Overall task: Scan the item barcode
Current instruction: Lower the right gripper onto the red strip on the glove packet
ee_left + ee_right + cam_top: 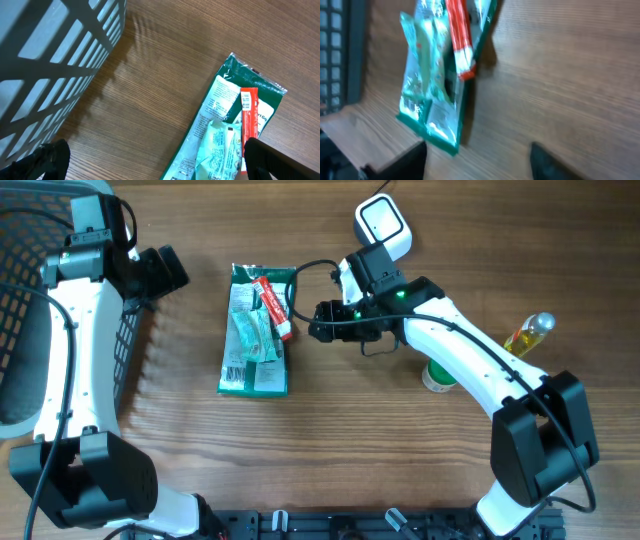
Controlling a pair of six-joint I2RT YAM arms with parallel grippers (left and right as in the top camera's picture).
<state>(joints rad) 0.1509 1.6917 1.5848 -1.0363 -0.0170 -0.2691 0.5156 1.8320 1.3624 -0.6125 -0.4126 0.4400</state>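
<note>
Green packet (250, 378) lies flat on the wooden surface (350, 440), a little left of the middle, with its long side running away from the robot. On top of it lie a smaller pale packet (254, 338) and a red stick (272, 305). The stick lies slanted, and its lower end reaches over the right edge of the green packet. In the left wrist view, a small print of black lines shows on the white label near the upper end of the stick.

The right pincer (325, 320) is well above the table, just beside the right edge of the pile, close to the end of the red stick. In the right wrist view, which is blurred, its two fingers (555, 162) stand apart with only bare wood between them; it holds nothing.

The left pincer (165, 270) is left of the pile, beside a dark mesh basket (125, 360). It is spread wide and empty, and its fingers (47, 160) sit in the bottom corners of the left wrist view.

A white scanner (383, 225) is at the far edge, behind the right arm, and a black cable (310, 268) curves near it. A yellow bottle (528, 335) lies at the right, well apart from the pile. A round white and green object (437, 375) is partly hidden under the right arm.
</note>
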